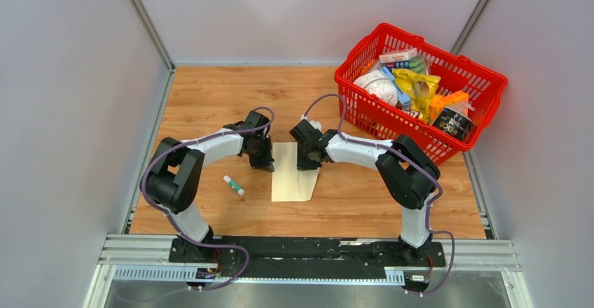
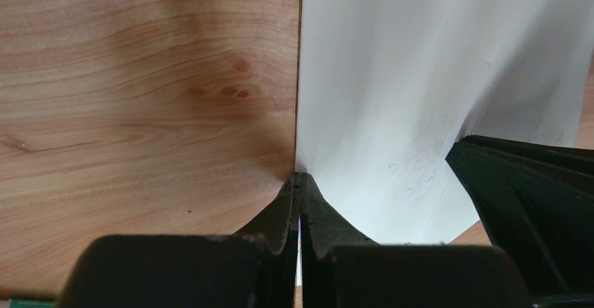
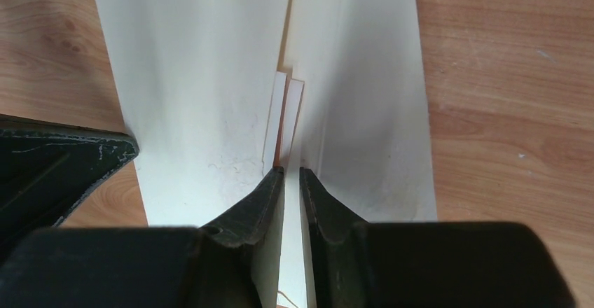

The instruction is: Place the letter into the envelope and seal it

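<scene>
The pale cream envelope [image 1: 288, 180] lies flat on the wooden table between my two arms. In the left wrist view it fills the right half [image 2: 392, 77]. My left gripper [image 1: 265, 162] sits at its left edge, its jaws [image 2: 300, 179] pressed shut on that edge. My right gripper [image 1: 308, 162] is over the envelope's upper right part. Its jaws [image 3: 291, 173] stand narrowly apart, with no sheet gripped between them. They point down at the envelope's middle crease [image 3: 210, 77].
A small white glue stick with a green band [image 1: 234, 185] lies left of the envelope. A red shopping basket [image 1: 492, 77] full of groceries stands at the back right. Grey walls close in the table on three sides.
</scene>
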